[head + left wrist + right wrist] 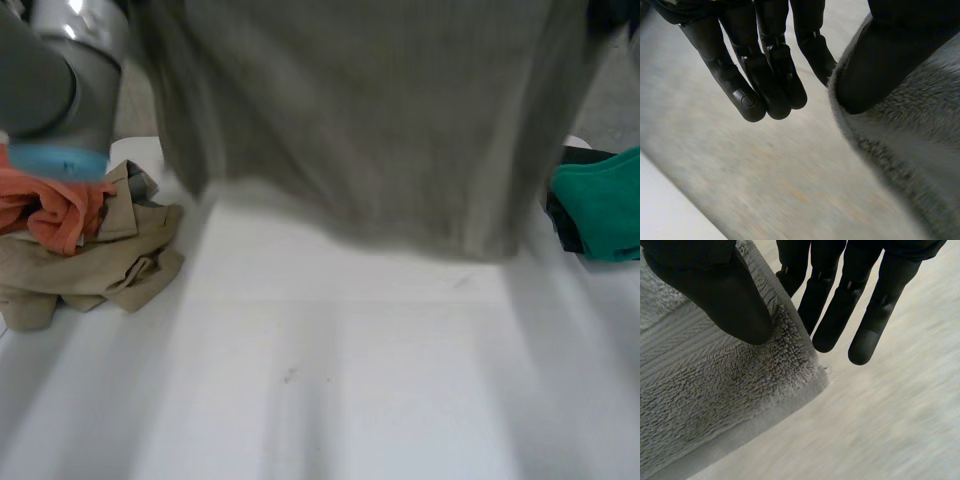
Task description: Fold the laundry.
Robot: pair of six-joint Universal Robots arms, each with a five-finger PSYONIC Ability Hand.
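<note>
A grey terry towel (370,120) hangs spread in the air in front of me, its lower hem just above the white table (330,380). In the left wrist view my left hand (765,75) pinches the towel's hemmed edge (900,145), its thumb on one face and its fingers behind the cloth. In the right wrist view my right hand (840,305) grips a corner of the towel (740,390) the same way, thumb pressed on the pile and straight fingers behind it. My left arm (60,80) shows at the head view's upper left.
A heap of clothes lies at the table's left side: an orange garment (50,210) on top of a beige one (110,265). At the right edge lies a green garment (600,205) with something black (560,215) beside it.
</note>
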